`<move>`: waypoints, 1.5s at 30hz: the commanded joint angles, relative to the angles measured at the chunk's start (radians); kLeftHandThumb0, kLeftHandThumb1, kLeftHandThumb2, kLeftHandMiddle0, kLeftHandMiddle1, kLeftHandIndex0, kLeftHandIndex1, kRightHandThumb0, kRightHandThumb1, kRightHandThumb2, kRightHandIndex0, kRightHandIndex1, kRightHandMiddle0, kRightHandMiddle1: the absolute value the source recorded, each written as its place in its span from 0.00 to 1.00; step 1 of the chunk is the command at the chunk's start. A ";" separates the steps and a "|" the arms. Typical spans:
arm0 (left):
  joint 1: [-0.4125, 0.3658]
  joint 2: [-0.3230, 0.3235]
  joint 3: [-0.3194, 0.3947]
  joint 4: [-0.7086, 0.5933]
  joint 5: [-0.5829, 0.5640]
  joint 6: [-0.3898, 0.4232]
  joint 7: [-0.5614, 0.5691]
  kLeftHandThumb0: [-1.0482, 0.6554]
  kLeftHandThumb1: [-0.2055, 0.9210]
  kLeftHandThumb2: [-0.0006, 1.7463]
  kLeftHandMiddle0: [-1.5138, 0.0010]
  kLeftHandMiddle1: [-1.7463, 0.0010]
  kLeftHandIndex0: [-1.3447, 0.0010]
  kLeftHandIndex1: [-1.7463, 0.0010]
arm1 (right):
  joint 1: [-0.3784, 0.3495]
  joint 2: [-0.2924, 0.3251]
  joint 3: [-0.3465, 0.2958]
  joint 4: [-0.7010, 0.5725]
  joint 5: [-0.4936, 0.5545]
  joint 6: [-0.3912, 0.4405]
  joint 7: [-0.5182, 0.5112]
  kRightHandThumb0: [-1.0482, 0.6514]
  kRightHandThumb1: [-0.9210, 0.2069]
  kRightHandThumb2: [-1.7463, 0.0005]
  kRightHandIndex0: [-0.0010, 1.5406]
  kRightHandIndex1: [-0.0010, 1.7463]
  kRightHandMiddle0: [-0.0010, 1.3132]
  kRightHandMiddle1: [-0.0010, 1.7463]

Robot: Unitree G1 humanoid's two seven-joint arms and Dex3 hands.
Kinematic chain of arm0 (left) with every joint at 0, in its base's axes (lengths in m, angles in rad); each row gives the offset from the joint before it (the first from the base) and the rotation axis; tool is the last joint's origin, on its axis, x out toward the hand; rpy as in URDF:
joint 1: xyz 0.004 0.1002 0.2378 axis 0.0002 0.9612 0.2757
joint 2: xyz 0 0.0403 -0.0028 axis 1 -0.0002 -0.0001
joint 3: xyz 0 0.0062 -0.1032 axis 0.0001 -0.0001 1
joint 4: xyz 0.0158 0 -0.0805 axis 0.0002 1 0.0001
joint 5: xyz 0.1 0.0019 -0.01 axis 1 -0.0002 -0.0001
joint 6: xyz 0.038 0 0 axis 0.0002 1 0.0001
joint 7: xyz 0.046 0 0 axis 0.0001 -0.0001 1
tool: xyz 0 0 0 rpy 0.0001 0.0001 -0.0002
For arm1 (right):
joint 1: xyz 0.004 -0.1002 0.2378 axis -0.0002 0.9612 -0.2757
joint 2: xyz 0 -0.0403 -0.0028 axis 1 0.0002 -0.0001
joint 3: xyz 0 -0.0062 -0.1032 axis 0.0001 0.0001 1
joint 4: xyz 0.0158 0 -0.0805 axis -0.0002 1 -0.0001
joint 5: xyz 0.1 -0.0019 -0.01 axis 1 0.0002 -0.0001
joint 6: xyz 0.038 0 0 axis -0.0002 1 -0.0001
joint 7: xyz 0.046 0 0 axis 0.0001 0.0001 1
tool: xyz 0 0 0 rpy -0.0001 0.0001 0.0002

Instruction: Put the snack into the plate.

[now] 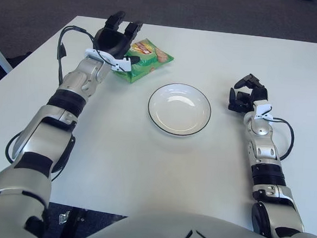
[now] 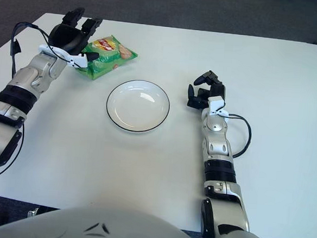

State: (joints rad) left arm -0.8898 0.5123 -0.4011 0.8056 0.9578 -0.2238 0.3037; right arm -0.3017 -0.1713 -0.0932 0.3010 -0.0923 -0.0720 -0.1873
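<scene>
Left eye view shows the left hand (image 1: 118, 40) at the far left of the white counter (image 1: 144, 161), its fingers spread and holding nothing, the palm reaching over the near-left edge of the snack bag (image 1: 145, 60). The green bag lies flat on the counter, just beyond and left of the white plate (image 1: 179, 109), apart from its rim; the plate holds nothing. The right hand (image 1: 246, 95) shows to the right of the plate, fingers loosely curled around nothing, idle. The grasp looks not yet made. The risk, as I judge it, is that the hand closes on only the bag's edge: the slick, puffy wrapper could slide away across the counter or slip out mid-carry and land short of the plate.
</scene>
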 commanded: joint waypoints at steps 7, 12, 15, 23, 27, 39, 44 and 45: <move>-0.104 -0.069 -0.084 0.212 0.013 0.069 0.038 0.00 1.00 0.67 1.00 1.00 1.00 0.89 | 0.071 0.024 0.018 0.036 -0.015 0.060 0.003 0.32 0.58 0.21 0.88 1.00 0.50 1.00; -0.126 -0.096 -0.109 0.298 -0.004 0.078 0.039 0.00 1.00 0.65 1.00 1.00 1.00 0.91 | 0.073 0.023 0.019 0.036 -0.013 0.058 0.006 0.32 0.59 0.21 0.88 1.00 0.50 1.00; -0.138 -0.107 -0.119 0.331 -0.018 0.075 0.029 0.00 1.00 0.64 1.00 1.00 1.00 0.93 | 0.074 0.023 0.019 0.035 -0.012 0.057 0.008 0.32 0.58 0.21 0.88 1.00 0.50 1.00; -0.163 -0.145 -0.131 0.399 -0.054 0.070 0.001 0.00 1.00 0.63 1.00 1.00 1.00 0.96 | 0.075 0.019 0.021 0.041 -0.011 0.045 0.016 0.32 0.58 0.21 0.88 1.00 0.50 1.00; -0.167 -0.169 -0.131 0.430 -0.081 0.067 -0.019 0.00 1.00 0.63 1.00 1.00 1.00 0.95 | 0.075 0.018 0.022 0.044 -0.011 0.038 0.019 0.32 0.58 0.22 0.88 1.00 0.50 1.00; -0.155 -0.212 -0.132 0.465 -0.143 0.070 -0.056 0.00 1.00 0.62 1.00 1.00 1.00 0.83 | 0.081 0.018 0.025 0.041 -0.008 0.029 0.030 0.32 0.57 0.22 0.88 1.00 0.50 1.00; -0.137 -0.240 -0.115 0.479 -0.185 0.077 -0.096 0.00 1.00 0.60 0.98 0.99 1.00 0.79 | 0.083 0.018 0.027 0.044 -0.010 0.012 0.035 0.32 0.57 0.22 0.88 1.00 0.50 1.00; -0.134 -0.244 -0.113 0.482 -0.193 0.078 -0.100 0.00 1.00 0.60 0.98 0.99 1.00 0.79 | 0.084 0.016 0.029 0.046 -0.014 0.005 0.035 0.32 0.57 0.22 0.88 1.00 0.50 1.00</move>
State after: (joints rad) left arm -1.0347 0.2876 -0.5188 1.2672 0.7876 -0.1515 0.2335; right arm -0.2972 -0.1732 -0.0826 0.2937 -0.0964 -0.0829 -0.1662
